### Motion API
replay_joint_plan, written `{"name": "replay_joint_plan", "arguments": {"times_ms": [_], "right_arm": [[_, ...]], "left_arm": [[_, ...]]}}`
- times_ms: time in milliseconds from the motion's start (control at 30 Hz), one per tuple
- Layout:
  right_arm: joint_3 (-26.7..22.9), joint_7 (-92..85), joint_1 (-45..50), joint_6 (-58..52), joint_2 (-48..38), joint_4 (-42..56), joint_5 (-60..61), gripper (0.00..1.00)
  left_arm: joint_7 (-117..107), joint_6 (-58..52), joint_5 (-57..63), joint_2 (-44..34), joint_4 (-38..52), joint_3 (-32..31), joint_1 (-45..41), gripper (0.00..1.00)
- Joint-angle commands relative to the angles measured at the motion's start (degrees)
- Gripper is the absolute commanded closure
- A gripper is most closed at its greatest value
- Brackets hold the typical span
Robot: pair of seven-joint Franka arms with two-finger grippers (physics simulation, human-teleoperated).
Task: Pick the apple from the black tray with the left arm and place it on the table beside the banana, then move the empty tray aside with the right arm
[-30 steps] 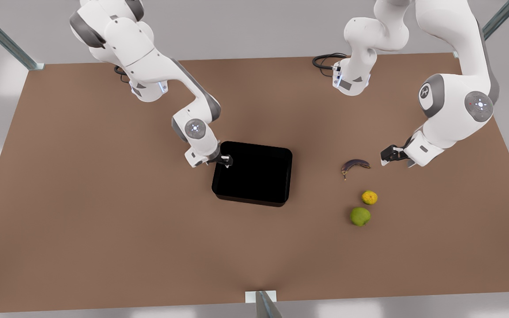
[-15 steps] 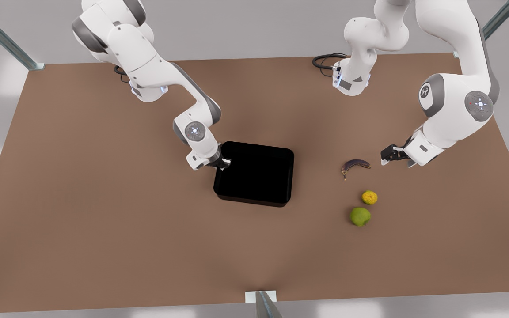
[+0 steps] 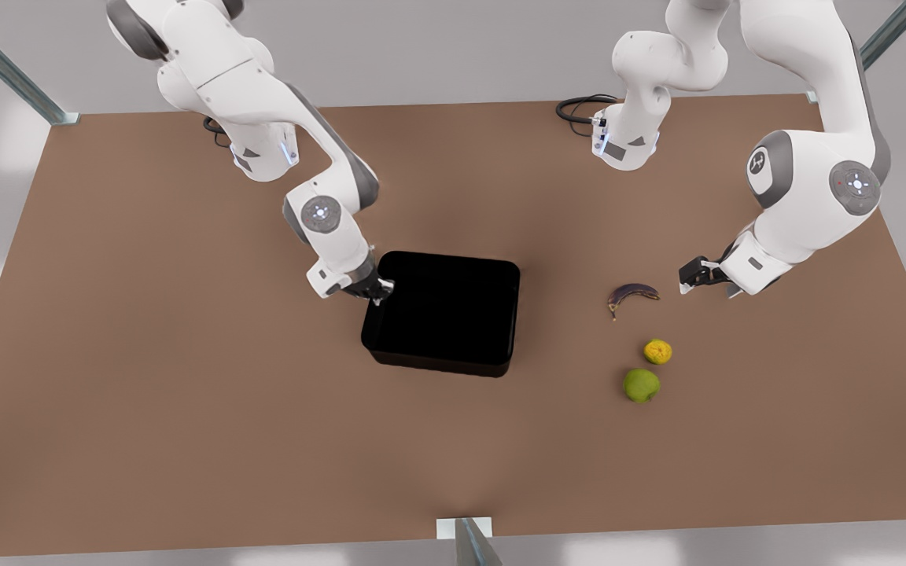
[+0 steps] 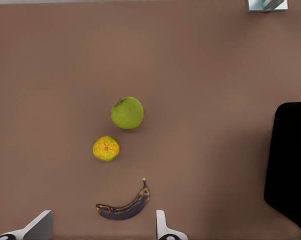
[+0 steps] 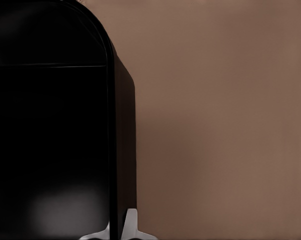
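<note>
With its apple (image 3: pixel 641 385) already set down on the tabletop (image 3: pixel 185 409), the black tray (image 3: pixel 441 313) is empty near the middle of the scene, gripped at its left rim by the right end effector (image 3: pixel 374 292), whose fingers are pinched on the low wall, one finger visible against the rim in the right wrist view. That edge grasp suits a lift and carry, which by the look of it is the step in hand: moving the tray aside, toward the front view's left.

The tray is tilted, its left side raised, its long axis running roughly left to right in the front view, slightly skewed, the near left corner swung outward.

At the front view's right, the left end effector (image 3: pixel 690 281) hovers beside the banana (image 3: pixel 631 295), its fingers spread wide and holding nothing; this arm waits. The banana lies with its long axis left to right, stem end pointing left and nearer. Nearer than it sit a lumpy yellow-orange fruit (image 3: pixel 657 351) and then the apple, each apart from the others, the apple near the yellow-orange fruit but not touching it.
</note>
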Motion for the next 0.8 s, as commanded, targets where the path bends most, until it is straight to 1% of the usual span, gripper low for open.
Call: {"name": "replay_joint_plan", "arguments": {"times_ms": [0, 100, 167, 267, 367, 467, 533, 700, 767], "right_arm": [[-2.2, -14.0, -0.1, -10.2, -2.1, 0.4, -0.3, 0.92], [-7.7, -25.6, -0.1, -15.0, -4.2, 0.8, -0.2, 0.92], [-12.5, -36.2, -0.1, -17.9, -4.8, 1.7, 4.6, 0.92], [-20.3, -50.4, -0.9, -20.2, -4.6, 3.7, 5.2, 0.94], [-25.4, -60.1, -1.1, -24.0, -4.4, 7.3, 5.2, 0.94], [-29.9, -67.1, -1.4, -28.2, -4.4, 10.8, 5.2, 0.95], [-33.1, -72.5, -1.7, -28.4, -4.4, 11.6, 5.3, 0.96], [-37.7, -81.9, -3.4, -28.4, -2.2, 13.6, 6.0, 0.96], [-38.3, -82.6, -3.5, -28.4, -1.2, 14.0, 6.2, 0.96]], "left_arm": [[0.2, -0.2, 0.1, -0.2, 0.0, 0.0, -0.1, 0.00], [0.2, -0.4, 0.1, -0.4, 0.1, 0.1, 0.0, 0.00], [0.1, -0.4, 0.1, -0.4, 0.1, 0.1, -0.1, 0.00], [0.0, -0.4, 0.1, -0.5, 0.1, 0.0, -0.1, 0.00], [0.0, -0.4, 0.1, -0.4, 0.1, 0.0, -0.1, 0.00], [0.0, -0.4, 0.1, -0.4, 0.1, 0.0, -0.1, 0.00], [0.0, -0.4, 0.1, -0.4, 0.1, 0.0, -0.1, 0.00], [0.0, -0.4, 0.1, -0.4, 0.1, 0.0, -0.1, 0.00], [0.0, -0.4, 0.1, -0.4, 0.1, 0.0, -0.1, 0.00]]}}
